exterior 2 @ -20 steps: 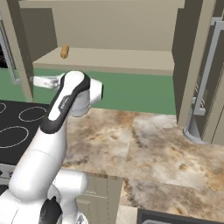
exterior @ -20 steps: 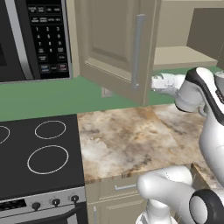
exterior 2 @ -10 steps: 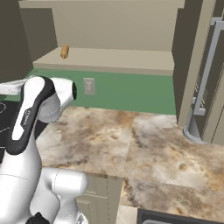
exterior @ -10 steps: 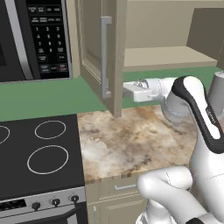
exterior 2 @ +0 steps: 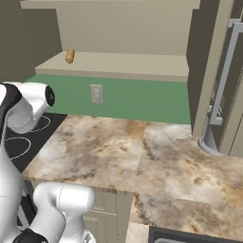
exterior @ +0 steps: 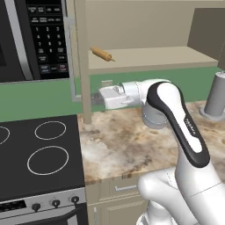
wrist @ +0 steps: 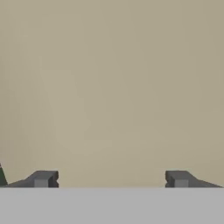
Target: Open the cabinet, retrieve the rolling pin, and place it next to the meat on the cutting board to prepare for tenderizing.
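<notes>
A marbled tan-and-brown bench [exterior 2: 142, 156] runs under a green back wall, with a black stove [exterior: 35, 154] at its left end and a microwave [exterior: 30, 39] above the stove. The cabinet [exterior: 132, 26] over the bench stands open, its left door [exterior: 81, 61] swung out edge-on. The rolling pin [exterior: 102, 54] lies on the cabinet's shelf [exterior: 149, 59], near the left end, well above the bench. The right base view adds a wall outlet [exterior 2: 96, 93] under the shelf and the right door's long silver handle [exterior 2: 223, 80]; there the pin shows end-on. The left base view has a grey cylinder [exterior: 216, 94] standing on the bench at right. In the hand view the jaws [wrist: 109, 179] stand wide apart, holding nothing, facing a plain beige surface up close.
</notes>
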